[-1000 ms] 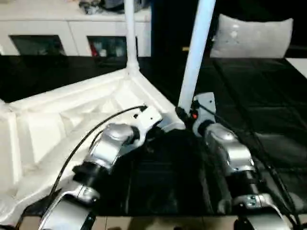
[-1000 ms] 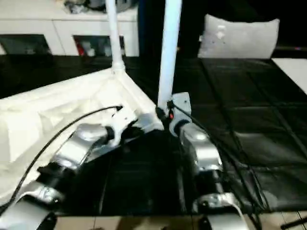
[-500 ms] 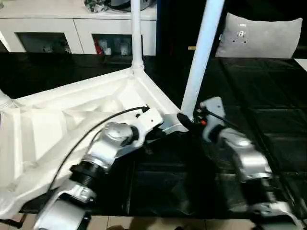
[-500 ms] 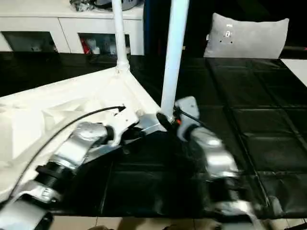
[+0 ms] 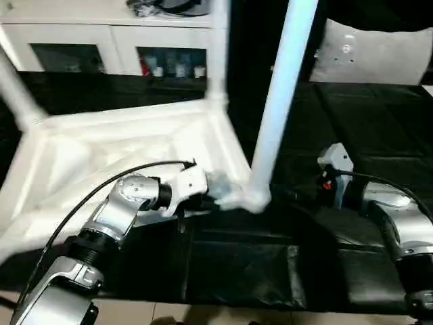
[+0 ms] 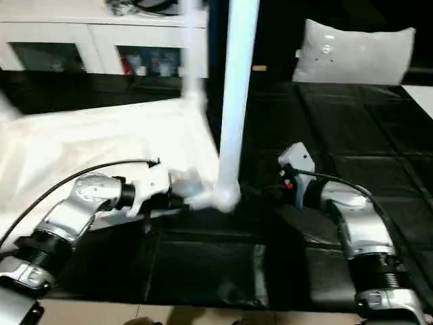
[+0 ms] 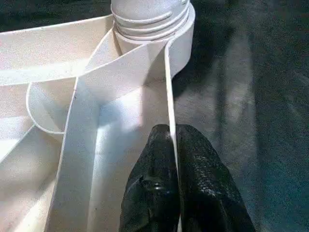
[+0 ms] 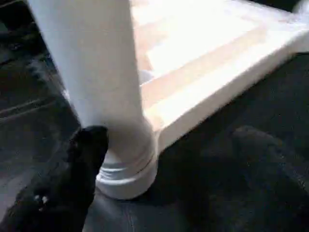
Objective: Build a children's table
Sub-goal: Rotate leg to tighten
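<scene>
Left hand (image 7: 173, 140) clenched on tabletop (image 7: 72, 116) rim | right hand (image 8: 164, 140) released beside leg (image 8: 96, 72) | leg top cropped

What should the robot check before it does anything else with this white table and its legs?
1. Near leg seated in its corner socket: ok, it stands upright in the collar.
2. Left gripper holding the tabletop: ok, its jaws are shut on the thin rim wall just below that corner.
3. Right gripper let go of the near leg: ok, its fingers are spread and it is clear of the leg.
4. Other legs fitted: the far corner leg and a left one stand up; the fourth, cannot tell.
5. Tabletop lying flat on the black work surface: cannot tell.
</scene>
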Robot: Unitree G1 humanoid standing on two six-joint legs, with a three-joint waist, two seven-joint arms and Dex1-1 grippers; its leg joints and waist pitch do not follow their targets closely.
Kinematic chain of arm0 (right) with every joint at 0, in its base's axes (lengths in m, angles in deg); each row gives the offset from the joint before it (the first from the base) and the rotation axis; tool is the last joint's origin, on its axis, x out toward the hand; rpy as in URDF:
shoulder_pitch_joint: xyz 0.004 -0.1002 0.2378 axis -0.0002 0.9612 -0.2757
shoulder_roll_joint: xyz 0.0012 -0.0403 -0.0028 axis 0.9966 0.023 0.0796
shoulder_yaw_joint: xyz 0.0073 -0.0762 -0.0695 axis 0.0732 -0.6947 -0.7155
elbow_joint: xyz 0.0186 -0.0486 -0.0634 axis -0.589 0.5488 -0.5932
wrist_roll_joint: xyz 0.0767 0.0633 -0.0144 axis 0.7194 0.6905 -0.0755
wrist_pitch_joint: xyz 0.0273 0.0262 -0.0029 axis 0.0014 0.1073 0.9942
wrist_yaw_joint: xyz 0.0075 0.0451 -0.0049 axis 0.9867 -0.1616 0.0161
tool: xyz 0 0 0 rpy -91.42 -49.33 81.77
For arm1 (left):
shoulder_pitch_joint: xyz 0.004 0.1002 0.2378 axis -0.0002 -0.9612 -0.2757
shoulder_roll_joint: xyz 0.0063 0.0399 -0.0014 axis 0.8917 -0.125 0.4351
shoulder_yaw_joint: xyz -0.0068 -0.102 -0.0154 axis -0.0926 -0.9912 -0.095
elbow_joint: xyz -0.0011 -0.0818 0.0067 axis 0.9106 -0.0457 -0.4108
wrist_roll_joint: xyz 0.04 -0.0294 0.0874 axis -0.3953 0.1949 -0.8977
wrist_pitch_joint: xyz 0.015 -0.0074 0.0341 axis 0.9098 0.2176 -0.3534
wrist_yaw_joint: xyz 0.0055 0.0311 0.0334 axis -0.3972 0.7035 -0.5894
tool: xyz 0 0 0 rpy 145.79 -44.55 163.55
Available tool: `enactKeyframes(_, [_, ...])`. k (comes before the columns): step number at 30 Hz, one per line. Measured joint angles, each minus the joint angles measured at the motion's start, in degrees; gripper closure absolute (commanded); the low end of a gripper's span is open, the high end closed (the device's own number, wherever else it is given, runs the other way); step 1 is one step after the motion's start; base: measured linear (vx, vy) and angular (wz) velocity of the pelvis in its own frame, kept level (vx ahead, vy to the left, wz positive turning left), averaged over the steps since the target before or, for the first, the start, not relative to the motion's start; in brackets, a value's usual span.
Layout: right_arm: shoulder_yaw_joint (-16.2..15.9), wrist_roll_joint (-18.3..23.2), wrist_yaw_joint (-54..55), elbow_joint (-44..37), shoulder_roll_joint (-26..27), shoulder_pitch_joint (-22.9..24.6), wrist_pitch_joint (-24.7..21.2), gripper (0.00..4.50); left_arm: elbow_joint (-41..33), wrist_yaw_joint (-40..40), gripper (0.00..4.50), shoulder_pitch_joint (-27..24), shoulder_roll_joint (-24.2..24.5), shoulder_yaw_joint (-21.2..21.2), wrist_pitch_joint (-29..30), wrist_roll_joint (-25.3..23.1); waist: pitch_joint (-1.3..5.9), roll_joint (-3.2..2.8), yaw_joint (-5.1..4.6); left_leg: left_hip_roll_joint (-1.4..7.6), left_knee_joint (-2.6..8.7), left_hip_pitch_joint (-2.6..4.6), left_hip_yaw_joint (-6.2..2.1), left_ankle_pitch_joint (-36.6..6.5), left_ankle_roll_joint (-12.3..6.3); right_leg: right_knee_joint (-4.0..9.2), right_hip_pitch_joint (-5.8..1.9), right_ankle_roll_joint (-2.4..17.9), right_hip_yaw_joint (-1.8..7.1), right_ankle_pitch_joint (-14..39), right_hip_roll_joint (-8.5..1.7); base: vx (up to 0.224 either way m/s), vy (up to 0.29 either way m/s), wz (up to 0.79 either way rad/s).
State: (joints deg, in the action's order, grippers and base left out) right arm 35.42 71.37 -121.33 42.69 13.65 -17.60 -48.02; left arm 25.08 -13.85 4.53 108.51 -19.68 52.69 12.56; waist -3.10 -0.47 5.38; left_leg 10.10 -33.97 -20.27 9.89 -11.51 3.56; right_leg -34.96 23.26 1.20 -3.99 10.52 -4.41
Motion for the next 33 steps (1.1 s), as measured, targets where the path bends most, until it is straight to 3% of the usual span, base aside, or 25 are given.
enactKeyframes(6, [-3.9, 2.0, -8.7, -2.1, -0.9, 0.0, -2.1, 0.73, 0.4, -4.3, 4.50, 0.0, 0.6, 1.2, -2.7, 1.1, -0.02, 0.16, 0.64, 0.04, -0.02, -0.02, 0.00, 0.0, -0.02, -0.03, 0.00, 0.0, -0.02, 0.0, 0.00, 0.000, 0.000, 0.00])
enactKeyframes(14, [-5.7, 2.4, -11.0, -1.9, 0.4, -0.1, -2.6, 1.30, -0.2, -7.0, 4.50, -0.1, 0.7, 2.3, -2.8, 2.0, 0.02, 0.25, 1.43, 0.05, -0.05, -0.03, 0.02, -0.1, 0.05, -0.03, -0.01, 0.0, -0.02, 0.0, -0.01, 0.000, 0.000, 0.00])
enactKeyframes(23, [-6.1, 3.2, -12.8, -2.0, 0.4, 0.0, -4.8, 2.11, -0.4, -7.4, 4.50, -0.3, 0.9, 2.2, -2.7, 2.3, 0.03, 0.25, 1.40, 0.05, -0.05, -0.03, 0.02, -0.1, 0.05, -0.03, -0.01, 0.0, -0.03, 0.0, -0.01, 0.000, 0.000, 0.00])
enactKeyframes(29, [-5.4, 3.9, -11.2, -4.5, 0.7, 1.6, -6.3, 2.38, -1.4, -7.4, 4.50, -0.8, 0.6, 1.6, -0.8, 3.2, 0.03, 0.24, 1.30, 0.05, -0.05, 0.00, 0.02, -0.1, 0.14, -0.05, -0.05, 0.0, -0.02, 0.0, -0.01, 0.000, 0.000, 0.00])
enactKeyframes(32, [-4.1, 2.5, -4.3, -5.7, 4.2, 2.2, -7.9, 2.39, -1.2, -4.5, 4.50, -0.8, 0.0, 0.2, 3.6, 2.9, 0.04, 0.22, 0.93, 0.05, -0.02, 0.11, 0.03, -0.1, 0.21, -0.08, -0.27, 0.0, -0.01, 0.0, 0.00, 0.000, 0.000, 0.00])
enactKeyframes(33, [-2.6, 1.5, 2.3, -5.5, 7.8, 2.0, -8.8, 2.40, -0.6, -1.2, 4.50, -0.7, -1.1, -1.3, 6.8, 2.4, 0.04, 0.23, 0.29, 0.05, -0.02, 0.21, 0.03, 0.0, 0.32, -0.10, -0.30, -0.3, -0.01, 0.1, 0.01, 0.000, 0.000, 0.00])
